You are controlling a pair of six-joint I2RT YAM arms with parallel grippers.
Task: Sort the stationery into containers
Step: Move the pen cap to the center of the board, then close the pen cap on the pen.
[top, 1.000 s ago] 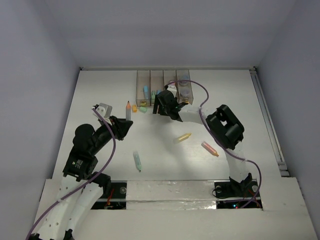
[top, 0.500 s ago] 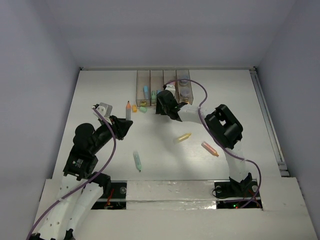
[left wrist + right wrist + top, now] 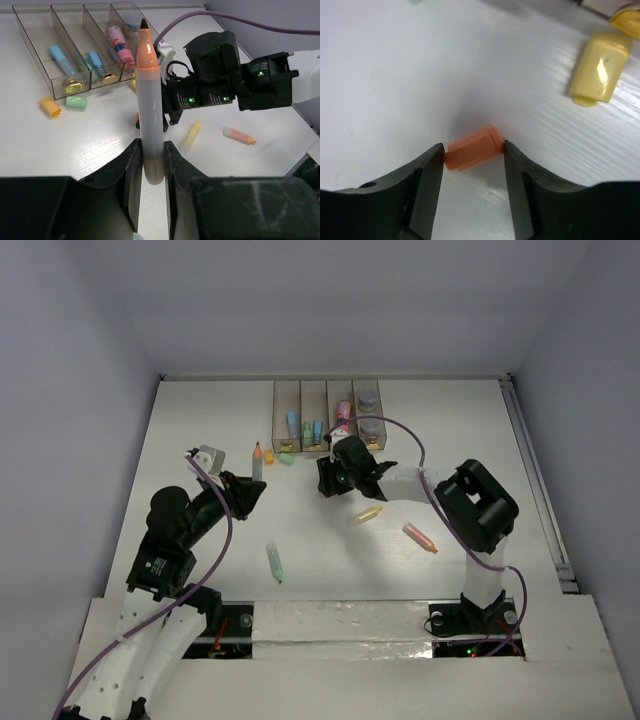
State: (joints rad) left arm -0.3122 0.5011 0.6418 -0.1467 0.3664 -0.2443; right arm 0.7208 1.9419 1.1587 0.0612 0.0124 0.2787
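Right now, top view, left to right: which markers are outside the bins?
grey marker → green marker → yellow marker → pink marker

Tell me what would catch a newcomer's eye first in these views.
The left gripper clamps an uncapped orange-tipped marker by its base, left of centre. Mid-table, the right gripper pinches a small orange cap in front of the four clear bins near the far edge, which are partly filled with coloured markers.
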